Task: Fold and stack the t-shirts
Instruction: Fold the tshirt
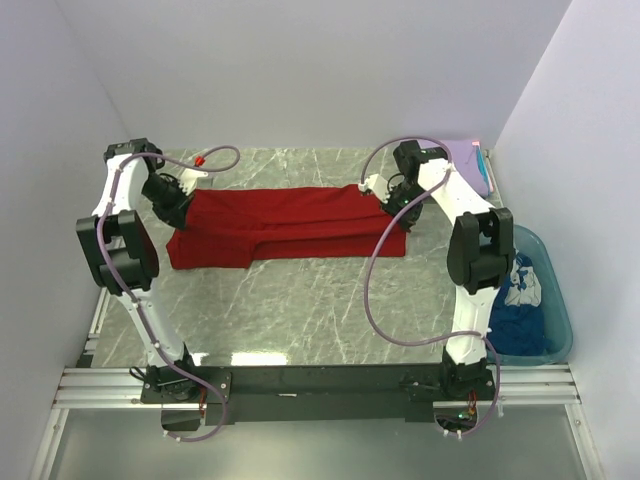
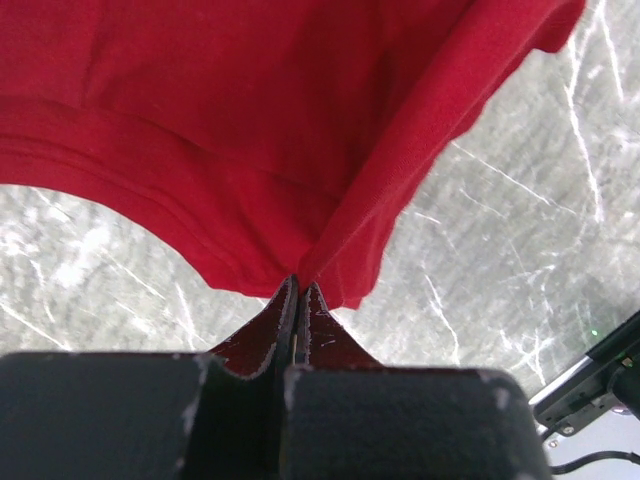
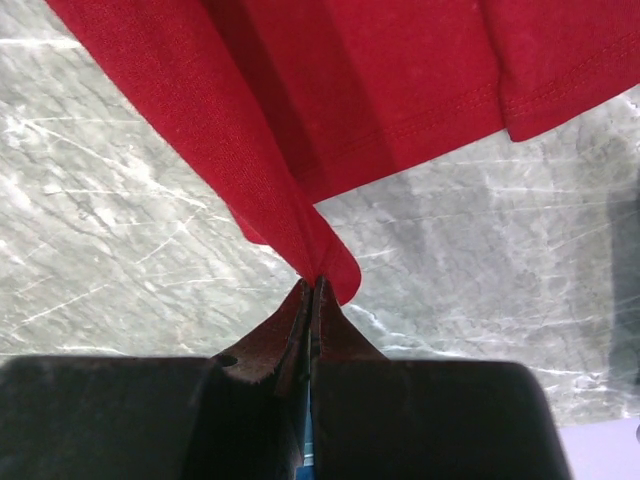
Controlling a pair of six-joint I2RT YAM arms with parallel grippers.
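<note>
One plain red t-shirt (image 1: pixel 290 225), stretched wide, partly folded.

Left arm (image 1: pixel 120 250) and right arm (image 1: pixel 478 250): white link shells, bulky black joint housings with rounded corners; thin mauve cable (image 1: pixel 367 285) running in loose loops along each arm, red plug (image 1: pixel 200 159) on the left one; black bases (image 1: pixel 182 385) with small screws; left gripper (image 2: pixel 298 285) and right gripper (image 3: pixel 312 285): dark tapered fingers (image 2: pixel 262 335), scuffed pale edges, blocky matte-black body behind.
</note>
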